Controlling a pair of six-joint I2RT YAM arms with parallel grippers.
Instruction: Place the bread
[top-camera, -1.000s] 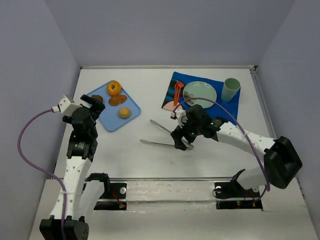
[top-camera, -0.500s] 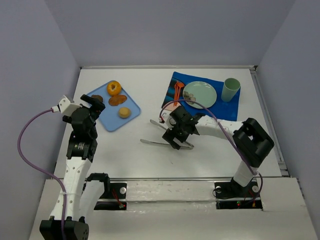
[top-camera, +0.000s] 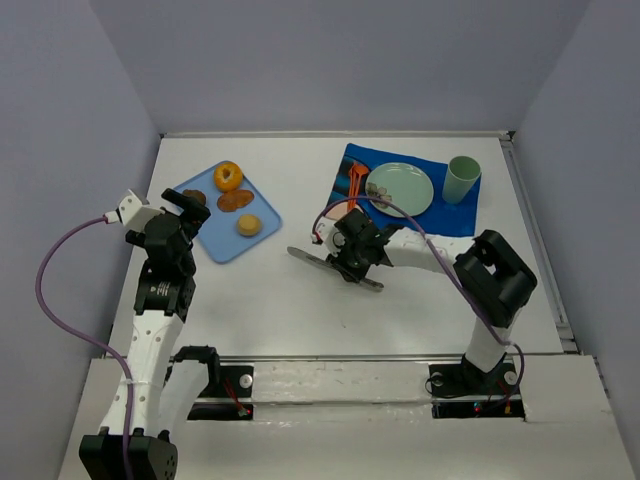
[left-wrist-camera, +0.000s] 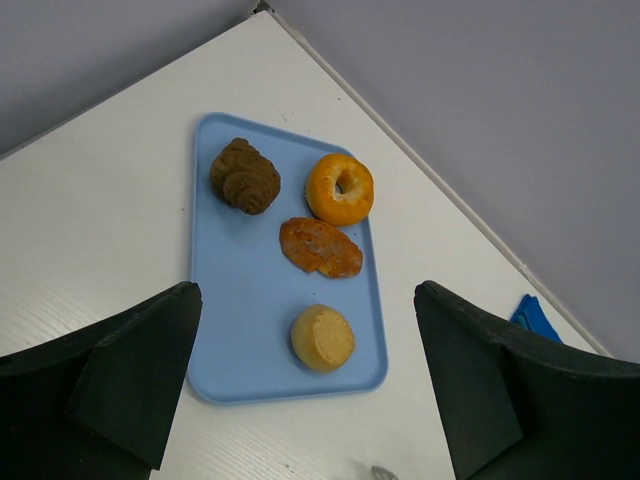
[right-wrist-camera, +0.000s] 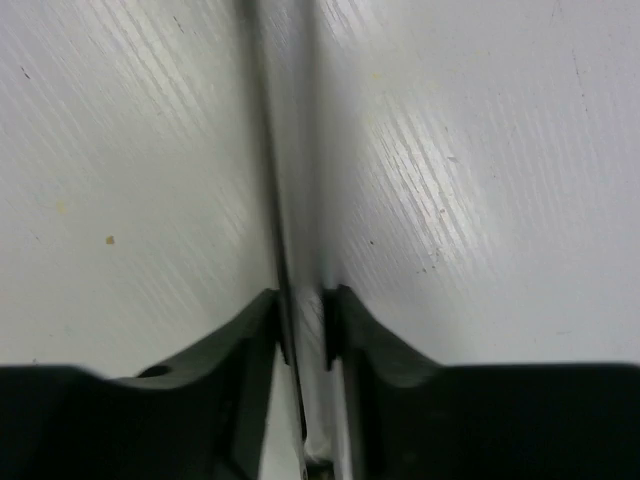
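Bread pieces lie on a blue tray (top-camera: 214, 243) at the left: an orange bagel (top-camera: 228, 176), a brown croissant (top-camera: 194, 197), a flat pastry (top-camera: 236, 200) and a round bun (top-camera: 249, 225). The left wrist view shows the same tray (left-wrist-camera: 240, 300), bagel (left-wrist-camera: 340, 188), croissant (left-wrist-camera: 245, 175), pastry (left-wrist-camera: 320, 246) and bun (left-wrist-camera: 322, 338). My left gripper (left-wrist-camera: 307, 300) hangs open by the tray's left edge, holding nothing. Metal tongs (top-camera: 308, 257) lie mid-table. My right gripper (top-camera: 352, 262) is shut on them; the right wrist view shows the tongs (right-wrist-camera: 290, 150) pinched between its pads (right-wrist-camera: 250, 340).
At the back right a blue placemat (top-camera: 440, 218) carries a pale green plate (top-camera: 401, 188), a green cup (top-camera: 461, 179) and orange cutlery (top-camera: 355, 185). Walls enclose the white table on three sides.
My right gripper swung left over the tongs and closed on them, pressing their two arms together. The left arm and the bread have stayed put.
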